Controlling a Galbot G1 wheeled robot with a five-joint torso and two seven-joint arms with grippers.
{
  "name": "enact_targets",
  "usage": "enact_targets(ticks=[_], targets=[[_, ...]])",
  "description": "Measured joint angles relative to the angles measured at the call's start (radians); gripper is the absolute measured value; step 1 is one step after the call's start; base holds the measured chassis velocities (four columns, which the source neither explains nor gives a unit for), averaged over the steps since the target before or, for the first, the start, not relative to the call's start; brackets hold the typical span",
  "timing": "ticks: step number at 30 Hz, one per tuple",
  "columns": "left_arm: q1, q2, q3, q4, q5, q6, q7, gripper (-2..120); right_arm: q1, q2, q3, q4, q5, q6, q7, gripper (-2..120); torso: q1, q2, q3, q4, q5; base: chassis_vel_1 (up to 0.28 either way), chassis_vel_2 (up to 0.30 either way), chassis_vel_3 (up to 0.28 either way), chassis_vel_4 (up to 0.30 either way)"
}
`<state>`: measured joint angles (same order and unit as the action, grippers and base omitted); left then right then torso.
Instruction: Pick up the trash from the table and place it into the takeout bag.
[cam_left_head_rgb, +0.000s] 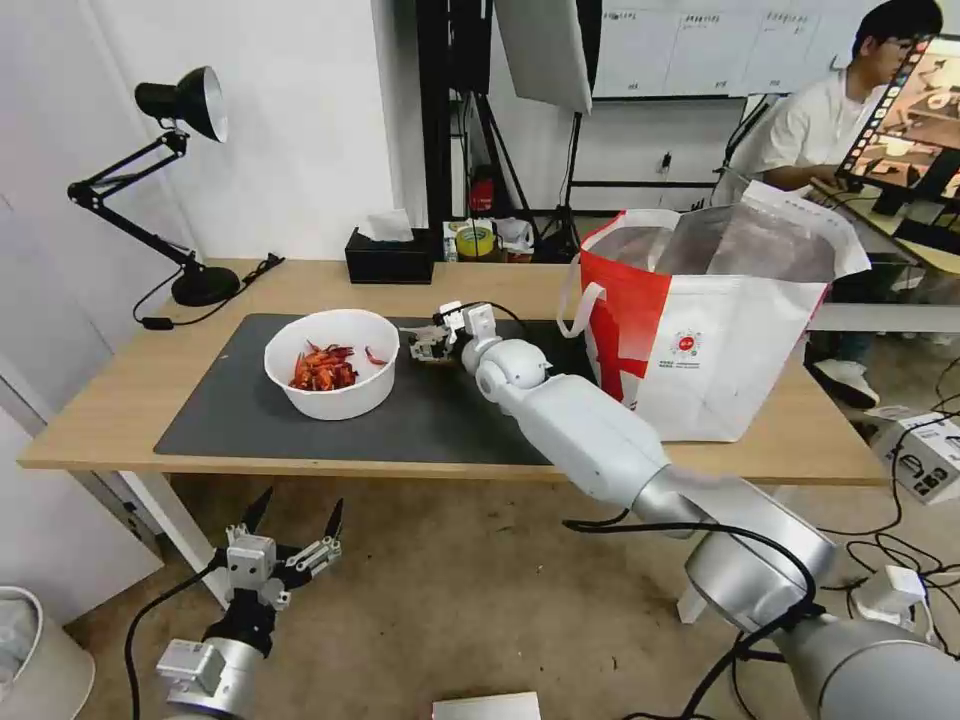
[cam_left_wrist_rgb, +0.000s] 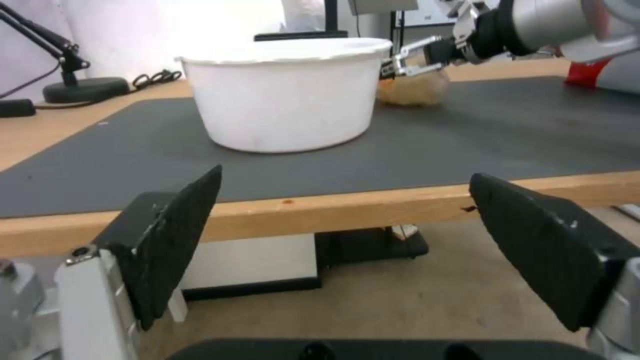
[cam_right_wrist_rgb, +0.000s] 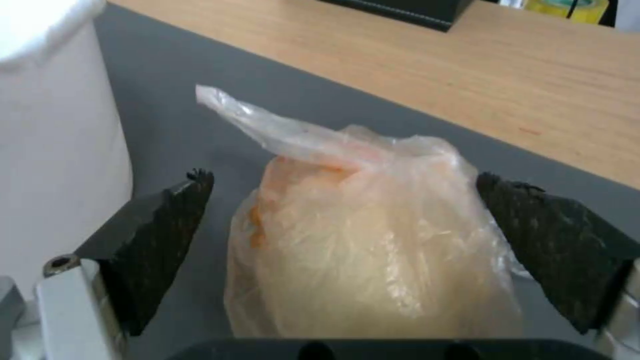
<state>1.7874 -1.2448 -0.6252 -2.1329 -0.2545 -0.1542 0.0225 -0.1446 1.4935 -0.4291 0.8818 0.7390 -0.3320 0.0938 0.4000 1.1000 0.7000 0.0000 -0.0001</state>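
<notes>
The left hand (cam_left_head_rgb: 297, 522) hangs below the tabletop's (cam_left_head_rgb: 120, 420) near edge, at about 7 o'clock from the bowl (cam_left_head_rgb: 332, 363), its fingers (cam_left_wrist_rgb: 175, 235) spread wide with nothing between them. From its wrist view the bowl stands on the mat (cam_left_wrist_rgb: 467, 140) just past the wooden edge.

The right hand (cam_left_head_rgb: 425, 342) reaches over the mat (cam_left_head_rgb: 240, 410) and is lowered around the ball (cam_right_wrist_rgb: 373, 250). Its fingers (cam_right_wrist_rgb: 160, 240) are open, one on each side of the wrapped ball, with a narrow gap left on both sides, so they are not gripping it. The ball rests on the mat, its loose plastic tail sticking up and away from the hand. The ball lies just beside the bowl, at 3 o'clock from it in the head view.

The bowl holds red shells (cam_left_head_rgb: 322, 368) heaped to one side, well below the rim.

At 3 o'clock from the right hand, on the tabletop beyond the mat's end, stands the bag (cam_left_head_rgb: 700, 340), upright with its mouth open and silver lining showing; what is inside it cannot be told.

Farther back, at 1 o'clock from the bowl, a black tissue box (cam_left_head_rgb: 389, 258) sits near the tabletop's far edge.
</notes>
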Motion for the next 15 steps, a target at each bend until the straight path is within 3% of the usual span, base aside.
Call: enact_targets(ticks=[15], targets=[[0.018,-0.022,0.000,-0.007,0.013,-0.021,0.000,100,-0.021,-0.001,0.002,0.009,-0.004,-0.017,0.009,100,0.000,0.000,0.000,0.0000,0.0000,0.000,0.000,0.000,0.000]])
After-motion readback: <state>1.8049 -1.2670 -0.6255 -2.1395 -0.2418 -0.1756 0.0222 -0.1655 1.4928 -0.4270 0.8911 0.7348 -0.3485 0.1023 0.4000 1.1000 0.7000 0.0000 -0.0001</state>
